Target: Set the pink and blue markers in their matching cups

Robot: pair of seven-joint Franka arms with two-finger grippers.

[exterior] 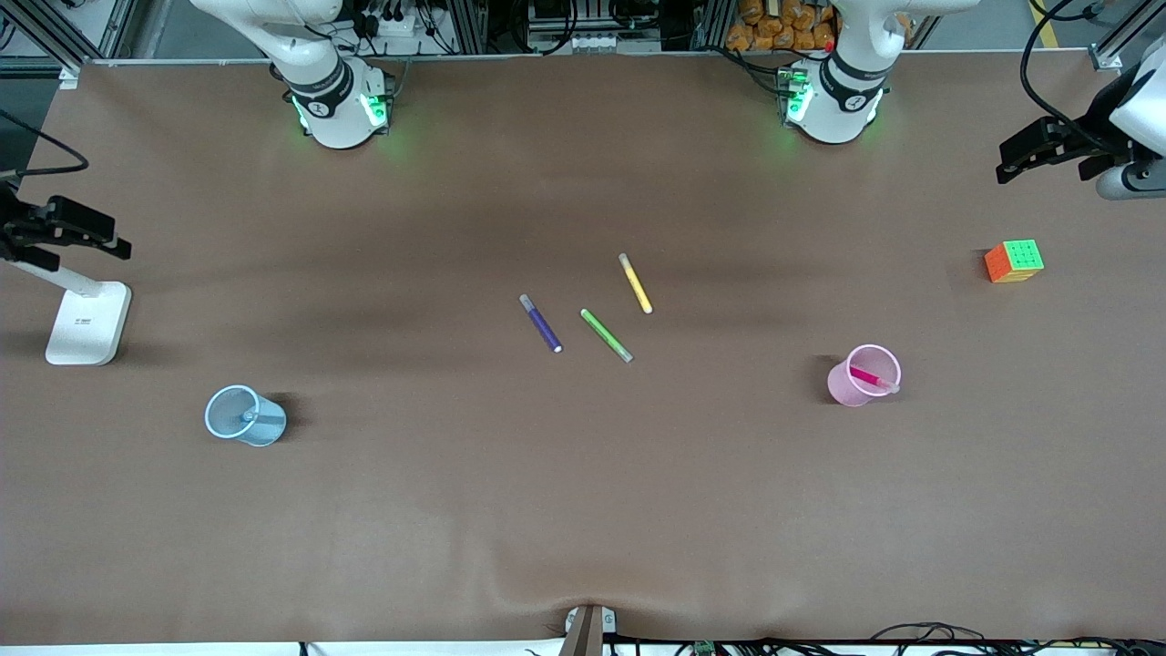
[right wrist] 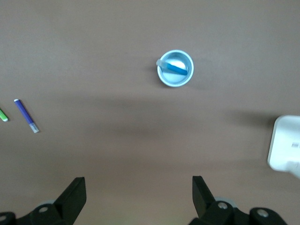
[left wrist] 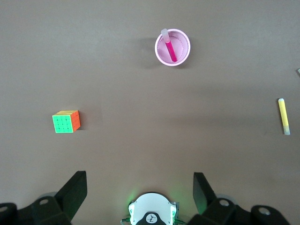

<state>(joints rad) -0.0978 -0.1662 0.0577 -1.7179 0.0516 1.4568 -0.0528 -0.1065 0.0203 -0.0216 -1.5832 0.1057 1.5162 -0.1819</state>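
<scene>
The pink marker [exterior: 873, 377] leans inside the pale pink cup [exterior: 843, 387], toward the left arm's end of the table; both also show in the left wrist view, the marker [left wrist: 170, 49] in the cup [left wrist: 183, 56]. The blue marker [right wrist: 176, 69] lies inside the pale blue cup [right wrist: 174, 84] [exterior: 264, 424], which stands toward the right arm's end. My left gripper [exterior: 1038, 150] is open and empty, high over the table's end near the cube [left wrist: 139, 190]. My right gripper [exterior: 82, 232] is open and empty, high over the white stand [right wrist: 139, 192].
A purple pen [exterior: 541, 323], a green pen [exterior: 607, 335] and a yellow pen [exterior: 635, 283] lie mid-table. A colourful cube [exterior: 1014, 261] sits near the left arm's end. A white stand [exterior: 88, 323] is at the right arm's end.
</scene>
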